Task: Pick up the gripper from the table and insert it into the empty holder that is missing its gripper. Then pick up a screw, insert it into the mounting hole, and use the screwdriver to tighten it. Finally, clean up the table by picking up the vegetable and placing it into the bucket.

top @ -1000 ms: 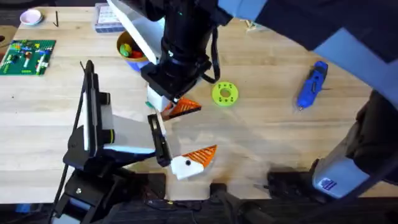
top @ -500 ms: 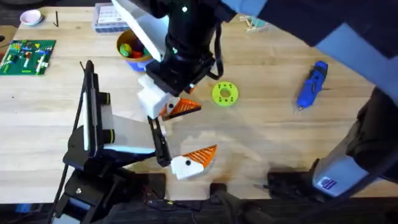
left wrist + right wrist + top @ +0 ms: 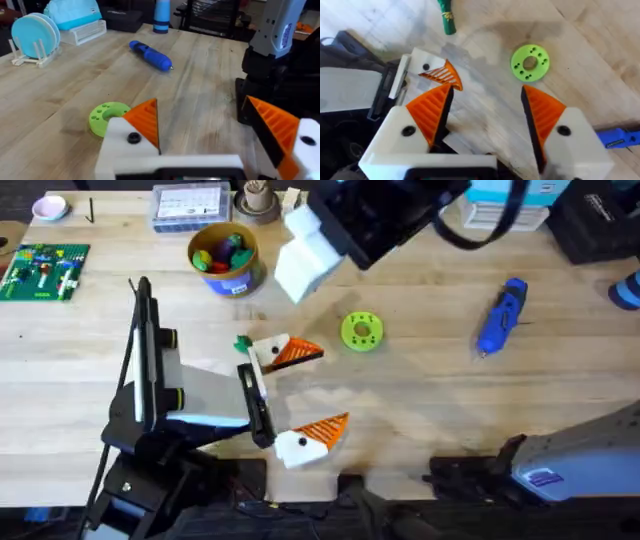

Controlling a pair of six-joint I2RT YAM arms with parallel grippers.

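From overhead you see the bucket (image 3: 224, 259) near the surface's far edge with colourful toy pieces inside, the vegetable (image 3: 243, 343) lying out on the surface beside the left gripper (image 3: 305, 395), whose fingers are spread and empty, and the screwdriver (image 3: 501, 316) toward the right edge. Your left wrist view adds a blue plate rack (image 3: 31, 41) beyond the lime disc (image 3: 107, 117). Your right wrist view shows the right gripper (image 3: 485, 120) released, empty, high above the vegetable (image 3: 446, 16).

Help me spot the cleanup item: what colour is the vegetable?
Bright green; the vegetable shows best in the right wrist view, lying on the table.
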